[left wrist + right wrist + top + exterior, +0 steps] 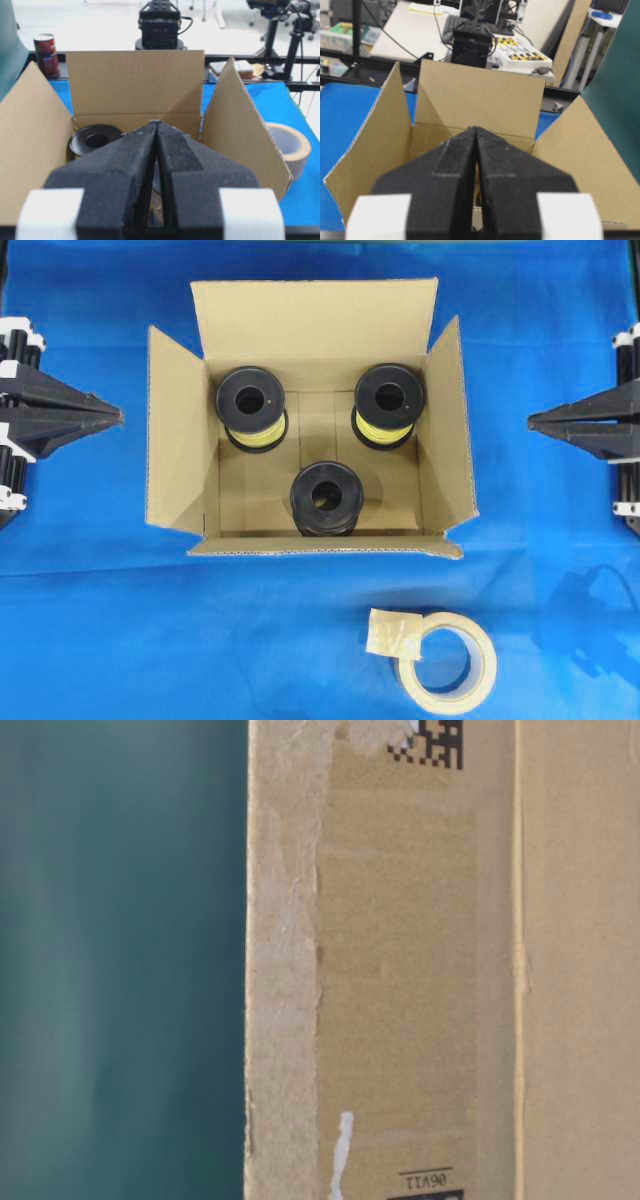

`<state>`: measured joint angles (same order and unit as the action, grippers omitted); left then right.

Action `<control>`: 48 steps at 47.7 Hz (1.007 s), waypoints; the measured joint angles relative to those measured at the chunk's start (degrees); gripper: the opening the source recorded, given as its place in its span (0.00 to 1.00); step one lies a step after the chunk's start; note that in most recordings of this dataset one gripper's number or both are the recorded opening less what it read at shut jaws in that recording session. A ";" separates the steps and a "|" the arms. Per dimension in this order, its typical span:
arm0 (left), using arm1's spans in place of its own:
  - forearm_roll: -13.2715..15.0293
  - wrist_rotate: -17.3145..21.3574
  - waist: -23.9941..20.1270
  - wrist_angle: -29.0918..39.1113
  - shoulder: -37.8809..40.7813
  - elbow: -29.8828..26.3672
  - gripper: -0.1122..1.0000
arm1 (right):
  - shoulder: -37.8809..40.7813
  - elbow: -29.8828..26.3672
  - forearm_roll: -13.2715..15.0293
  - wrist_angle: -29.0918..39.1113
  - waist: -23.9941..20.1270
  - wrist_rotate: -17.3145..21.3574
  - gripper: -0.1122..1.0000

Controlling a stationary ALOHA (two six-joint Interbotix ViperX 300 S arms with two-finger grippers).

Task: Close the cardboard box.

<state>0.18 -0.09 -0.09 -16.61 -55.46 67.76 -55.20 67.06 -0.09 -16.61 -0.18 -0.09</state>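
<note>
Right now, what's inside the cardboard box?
The open cardboard box holds three black spools: two wound with yellow, at back left and back right, and one at front centre. Whatever lies under the spools is covered.

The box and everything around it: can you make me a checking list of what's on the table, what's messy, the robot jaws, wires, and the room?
Surface: blue cloth, wrinkled in places.
Job's things: cardboard box open, all four flaps standing up or out.
Inside the box: three black spools, two wound with yellow, one near the front wall.
Clutter: tape roll lying flat on the cloth in front of the box, apart from it.
Grippers: left gripper and right gripper both off the box at its sides, jaws shut, holding nothing.
Cables: nothing seen on the cloth; some wires on the desks behind.
Surroundings: red can beyond the table, desks and stands behind.
</note>
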 measured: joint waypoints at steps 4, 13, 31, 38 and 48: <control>1.05 0.18 -0.09 2.55 0.00 0.18 0.10 | 0.00 -0.18 0.00 0.53 0.00 0.18 0.10; 1.58 -0.26 0.00 4.92 0.00 1.23 0.10 | -1.23 -0.18 -0.97 6.59 0.26 0.35 0.10; 1.85 -0.70 0.26 6.24 0.53 7.91 0.10 | 1.67 4.39 -5.01 10.90 0.35 0.44 0.10; 1.85 -1.32 0.53 6.24 0.53 10.90 0.10 | 6.06 6.06 -5.54 8.61 0.35 0.44 0.10; 1.85 -2.64 0.70 5.98 0.53 13.45 0.10 | 13.45 7.29 -5.62 3.08 0.44 0.44 0.10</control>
<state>2.02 -2.72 0.62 -10.63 -54.93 81.21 -41.75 74.36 -5.71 -13.54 0.26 0.35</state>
